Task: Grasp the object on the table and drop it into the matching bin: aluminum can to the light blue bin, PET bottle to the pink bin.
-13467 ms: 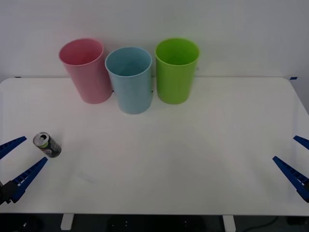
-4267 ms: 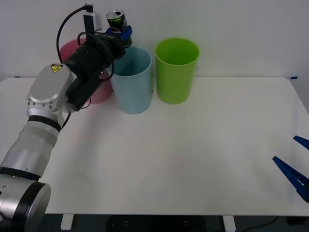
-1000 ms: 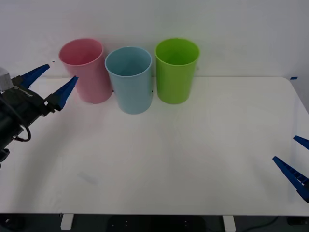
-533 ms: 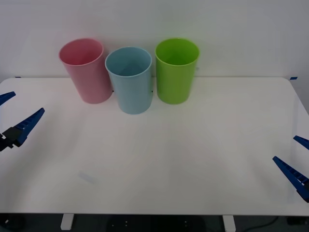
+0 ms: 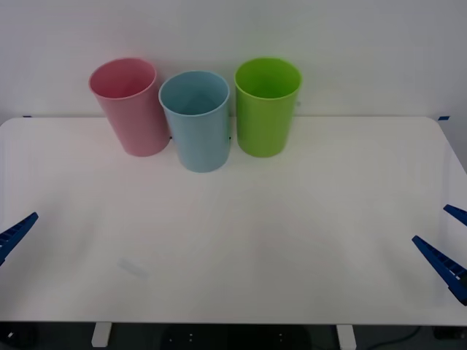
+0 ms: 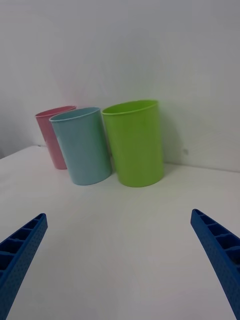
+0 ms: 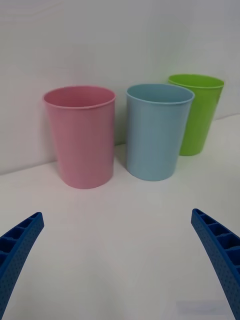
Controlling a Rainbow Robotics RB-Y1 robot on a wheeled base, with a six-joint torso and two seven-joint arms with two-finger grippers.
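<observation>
- Light blue bin (image 5: 195,120) stands upright, rim up, near the table's (image 5: 292,240) far edge, between the pink bin (image 5: 130,106) and the lime green bin (image 5: 267,106).
- Left gripper (image 7: 120,265): fingers spread wide, holding nothing, at the table's left edge, well apart from the bins.
- Right gripper (image 6: 120,265): wide open, empty, at the right edge.
- Front view looks into the bin mouths; wrist views show their sides.

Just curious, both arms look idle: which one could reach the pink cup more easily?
Left, probably: the pink bin stands on the left side, nearer the open left claw at the table's left edge than the right claw opposite.
</observation>
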